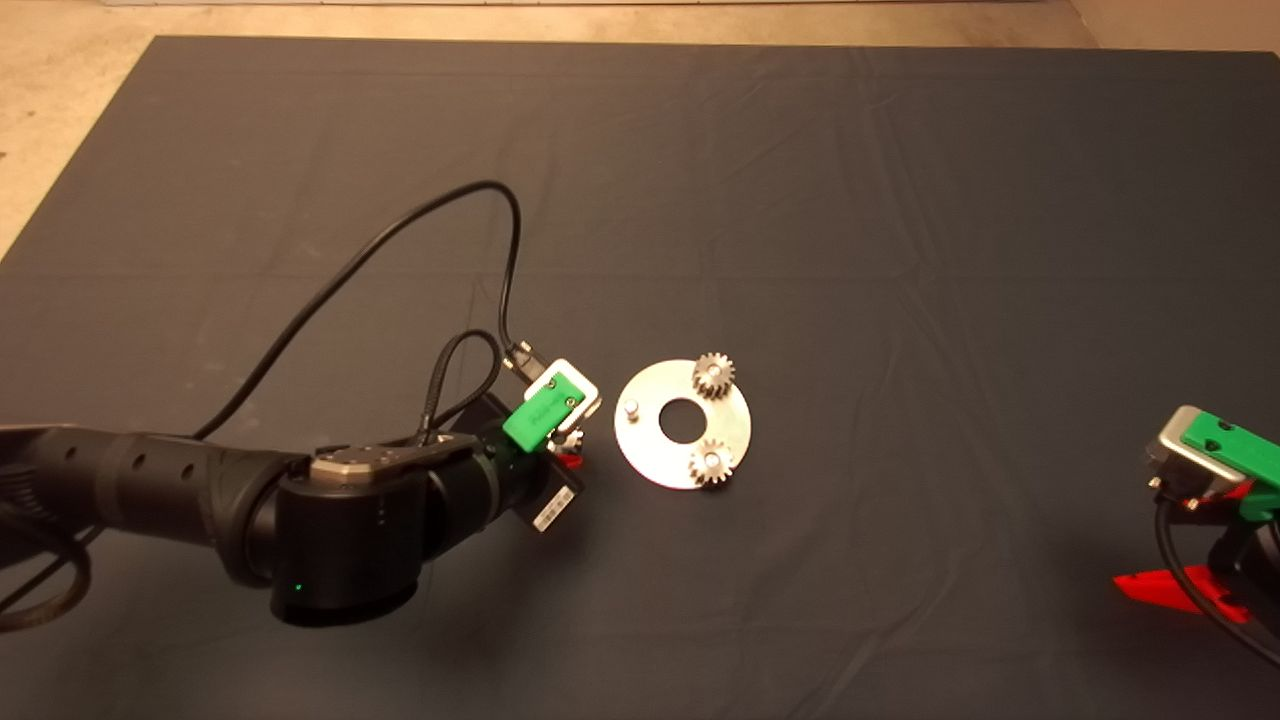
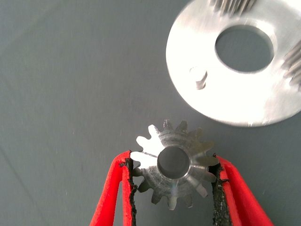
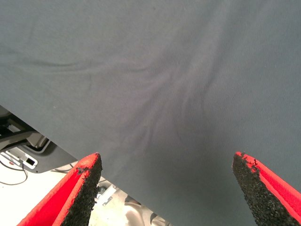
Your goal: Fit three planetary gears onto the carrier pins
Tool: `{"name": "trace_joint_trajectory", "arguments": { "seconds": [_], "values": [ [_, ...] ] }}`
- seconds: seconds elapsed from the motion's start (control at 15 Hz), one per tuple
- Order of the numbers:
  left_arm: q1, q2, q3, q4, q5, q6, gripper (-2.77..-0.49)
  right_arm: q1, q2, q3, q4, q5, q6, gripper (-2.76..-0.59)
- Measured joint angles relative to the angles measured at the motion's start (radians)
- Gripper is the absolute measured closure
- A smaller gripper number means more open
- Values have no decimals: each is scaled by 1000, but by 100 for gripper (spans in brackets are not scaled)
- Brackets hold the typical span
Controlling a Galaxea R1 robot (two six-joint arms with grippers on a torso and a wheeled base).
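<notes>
The shiny round disc [image 1: 655,440] lies mid-mat. Two planetary gears sit on its pins, one at the far side [image 1: 713,376] and one at the near side [image 1: 711,462]. The third carrier pin [image 1: 631,407] on the disc's left stands bare; it also shows in the left wrist view [image 2: 199,77]. My left gripper [image 2: 173,176] is shut on the third gear [image 2: 173,162], held flat just left of the disc [image 2: 225,101]. In the head view the left gripper [image 1: 568,450] hides that gear. My right gripper [image 3: 167,181] is open and empty, parked at the mat's lower right [image 1: 1200,590].
The left arm's black cables [image 1: 400,260] loop over the mat behind the wrist. The mat's near edge and floor clutter [image 3: 23,160] show past the right gripper.
</notes>
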Motion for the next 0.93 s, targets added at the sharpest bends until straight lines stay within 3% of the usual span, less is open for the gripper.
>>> {"name": "trace_joint_trajectory", "arguments": {
  "seconds": [0.2, 0.4, 0.6, 0.93],
  "values": [
    [3, 40, 0, -2, 11, 0, -72, 0, -2, 1, 2, 1, 0, -205],
    [2, 63, 0, -3, 37, 0, -71, 0, -15, 2, 3, -1, -1, -205],
    [-2, 105, -19, -3, 29, 0, -70, 0, -16, 2, 4, 0, -5, -205],
    [-5, 118, -85, -2, 35, 0, -70, 0, -16, 3, 4, 1, -5, -205]
  ]
}}
